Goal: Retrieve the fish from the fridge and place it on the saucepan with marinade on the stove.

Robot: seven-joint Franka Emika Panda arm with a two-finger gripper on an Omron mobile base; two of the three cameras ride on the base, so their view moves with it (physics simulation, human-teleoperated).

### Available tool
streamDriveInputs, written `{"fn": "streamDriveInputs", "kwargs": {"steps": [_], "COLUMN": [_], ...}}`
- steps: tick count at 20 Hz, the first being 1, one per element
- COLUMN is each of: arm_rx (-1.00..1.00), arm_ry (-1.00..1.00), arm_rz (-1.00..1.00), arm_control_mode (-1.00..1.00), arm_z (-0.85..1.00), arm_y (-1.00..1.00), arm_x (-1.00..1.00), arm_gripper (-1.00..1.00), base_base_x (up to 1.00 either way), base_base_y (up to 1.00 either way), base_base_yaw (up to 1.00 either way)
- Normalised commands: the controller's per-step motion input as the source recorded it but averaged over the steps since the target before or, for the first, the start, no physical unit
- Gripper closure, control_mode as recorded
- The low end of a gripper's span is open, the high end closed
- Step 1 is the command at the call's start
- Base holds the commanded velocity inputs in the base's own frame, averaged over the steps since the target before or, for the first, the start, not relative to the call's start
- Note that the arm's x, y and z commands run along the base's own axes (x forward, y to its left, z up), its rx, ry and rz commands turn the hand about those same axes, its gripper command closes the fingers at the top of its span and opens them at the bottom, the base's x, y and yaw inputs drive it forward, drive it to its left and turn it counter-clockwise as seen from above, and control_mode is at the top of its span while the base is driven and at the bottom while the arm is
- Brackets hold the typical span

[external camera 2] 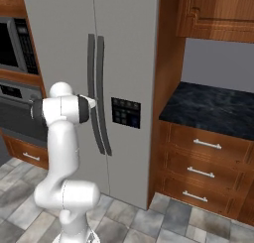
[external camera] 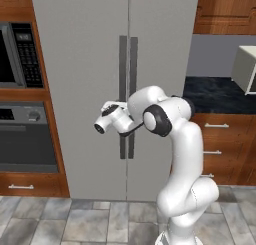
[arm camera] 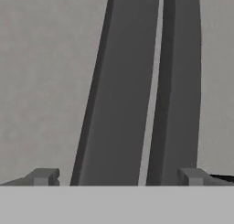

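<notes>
Left base view: a wood-panelled kitchen with tiled floor; the fridge (external camera: pixel 115 89) stands shut, so any fish inside is hidden; the arm reaches toward its dark handles (external camera: pixel 127 96).
Right base view: both doors closed, a dark tabletop (external camera 2: pixel 213 108) to the right of the fridge; opening is the step in hand.
Hand view: the end effector (arm camera: pixel 119 177) is spread wide, straddling both handles; it likely needs to shift onto one, then close.
</notes>
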Motion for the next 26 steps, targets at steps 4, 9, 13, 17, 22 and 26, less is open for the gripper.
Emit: {"fn": "streamDriveInputs", "kwargs": {"steps": [4,9,13,17,22,26], "arm_rx": [0.09,0.05,0.00,0.00,0.03,0.01], "arm_ry": [-0.08,-0.12,-0.08,-0.01,0.01,0.02], "arm_rz": [0.07,0.09,0.02,0.01,0.01,0.04], "arm_control_mode": [-1.00,-1.00,-1.00,-1.00,-1.00,-1.00], "arm_z": [-0.44,-0.39,-0.19,-0.08,-0.04,-0.04], "arm_y": [-0.02,-0.04,-0.20,-0.18,-0.12,-0.04], "arm_x": [0.44,0.24,0.10,0.09,0.14,0.05], "arm_gripper": [-1.00,-1.00,1.00,1.00,1.00,1.00], "base_base_x": [0.00,0.00,0.00,0.00,0.00,0.00], "base_base_y": [0.00,0.00,0.00,0.00,0.00,0.00], "base_base_yaw": [0.00,0.00,0.00,0.00,0.00,0.00]}}
